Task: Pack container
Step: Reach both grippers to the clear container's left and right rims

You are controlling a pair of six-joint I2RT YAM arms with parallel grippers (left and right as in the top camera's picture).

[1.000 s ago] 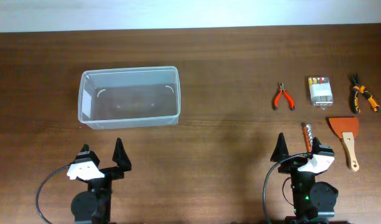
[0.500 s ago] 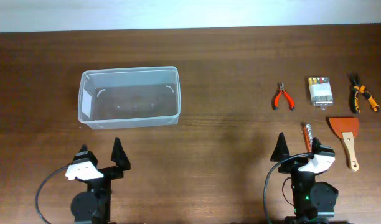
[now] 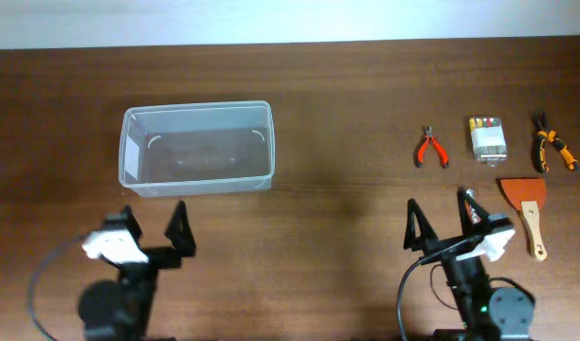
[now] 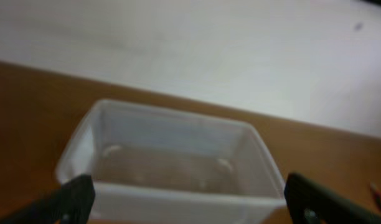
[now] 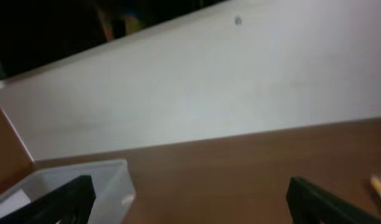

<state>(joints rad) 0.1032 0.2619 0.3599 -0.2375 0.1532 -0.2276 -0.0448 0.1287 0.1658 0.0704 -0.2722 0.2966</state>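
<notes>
The container (image 3: 197, 107) is a clear plastic tub with nothing in it, at the back left of the brown table. It fills the left wrist view (image 4: 172, 155), and its corner shows in the right wrist view (image 5: 84, 183). My left gripper (image 3: 153, 220) is open and empty, in front of the container and apart from it; its fingers frame the tub in its own view (image 4: 193, 198). My right gripper (image 3: 440, 213) is open and empty at the front right; in its own view (image 5: 190, 199) it points at the white wall beyond the table.
To the right lie red pliers (image 3: 430, 148), a small clear box of bits (image 3: 487, 138), orange-black cutters (image 3: 552, 147) and an orange scraper with a wooden handle (image 3: 527, 213). A metal-tipped tool (image 3: 466, 201) lies partly under my right gripper.
Both arms have lifted. The left gripper has otherwise shifted only slightly. The right gripper has turned to the left. The tools and container have not moved.
</notes>
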